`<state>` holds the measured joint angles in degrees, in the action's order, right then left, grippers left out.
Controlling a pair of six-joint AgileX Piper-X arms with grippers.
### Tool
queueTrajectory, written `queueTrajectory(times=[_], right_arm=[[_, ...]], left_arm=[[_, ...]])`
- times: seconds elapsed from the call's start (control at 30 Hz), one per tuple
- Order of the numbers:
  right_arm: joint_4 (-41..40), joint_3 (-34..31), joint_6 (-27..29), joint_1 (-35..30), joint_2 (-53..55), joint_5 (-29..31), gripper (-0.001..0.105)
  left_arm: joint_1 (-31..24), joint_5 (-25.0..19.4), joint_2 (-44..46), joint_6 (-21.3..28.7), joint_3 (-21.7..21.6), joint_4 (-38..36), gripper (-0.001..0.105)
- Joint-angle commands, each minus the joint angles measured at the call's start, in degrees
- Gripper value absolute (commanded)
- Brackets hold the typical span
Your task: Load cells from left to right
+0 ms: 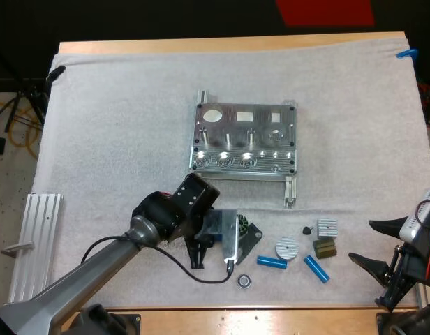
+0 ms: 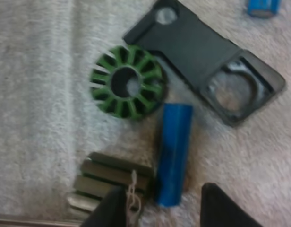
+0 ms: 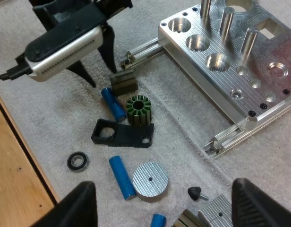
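over the end of a blue cylinder point(image 2: 173, 153), left gripper point(image 2: 167, 210), jaws apart

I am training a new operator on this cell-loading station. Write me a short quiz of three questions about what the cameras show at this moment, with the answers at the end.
1. How many blue cells lie on the white mat?
2. The left arm's jaws stand open around one end of which thing? A. green stator B. blue cell C. bearing ring
3. True or false: one large round socket of the metal fixture already holds a cell.
Key: 1. three. 2. B. 3. false, all three large round sockets are empty.
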<state>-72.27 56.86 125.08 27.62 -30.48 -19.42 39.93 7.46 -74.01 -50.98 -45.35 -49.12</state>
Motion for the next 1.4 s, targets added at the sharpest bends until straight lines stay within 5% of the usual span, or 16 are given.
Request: queueTrajectory(times=[0.0,0.33,0.93,1.1,1.23,1.37], right_arm=[[-0.04,0.53,0.76,0.08,0.06,-0.06,0.059],[-0.04,0.53,0.76,0.08,0.06,-0.06,0.059],[-0.04,0.53,0.76,0.08,0.06,-0.06,0.059],[-0.04,0.53,-1.5,0.08,0.06,0.04,0.059],[0.0,0.53,-5.51,0.08,0.06,1.64,0.059],[0.0,0.53,-7.04,0.08,0.06,2.08,0.059]], left_arm=[[0.25,-0.74,0.2,2.13,-0.22,-1.48,0.036],[0.25,-0.74,-5.66,4.61,0.08,-1.15,0.046],[0.25,-3.2,-14.37,4.61,0.08,3.21,0.045],[0.25,-6.48,-14.42,4.61,0.08,4.01,0.029],[0.25,-6.48,-14.42,4.61,0.08,4.27,0.003],[0.25,-6.48,-14.42,4.61,0.08,4.27,0.0]])
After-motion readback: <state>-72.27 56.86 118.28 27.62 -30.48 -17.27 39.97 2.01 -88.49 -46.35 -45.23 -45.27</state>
